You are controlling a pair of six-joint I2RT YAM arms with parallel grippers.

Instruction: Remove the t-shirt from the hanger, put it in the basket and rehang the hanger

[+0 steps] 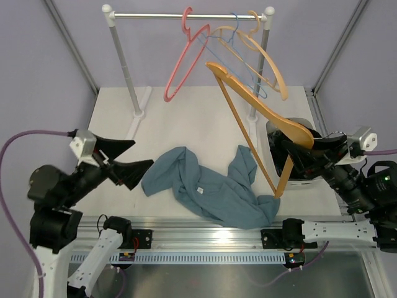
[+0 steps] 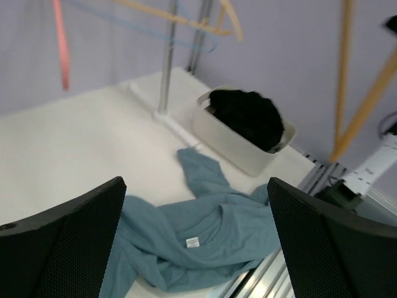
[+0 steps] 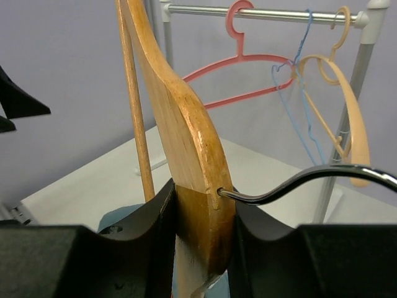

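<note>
The teal-blue t-shirt (image 1: 208, 189) lies crumpled on the table near the front edge, its white neck label facing up; it also shows in the left wrist view (image 2: 205, 233). It is off the hanger. My right gripper (image 1: 291, 144) is shut on the orange-tan wooden hanger (image 1: 260, 108) at its middle, by the grey metal hook, and holds it in the air above the table's right side. The right wrist view shows the hanger (image 3: 186, 130) clamped between the fingers (image 3: 149, 242). My left gripper (image 1: 131, 158) is open and empty, just left of the shirt.
A white garment rack (image 1: 186, 15) at the back carries a pink hanger (image 1: 186, 59), a blue wire hanger (image 1: 232, 37) and a paler tan hanger (image 1: 267, 59). A white bin (image 2: 239, 146) with a black clothing heap (image 2: 248, 115) stands at the right.
</note>
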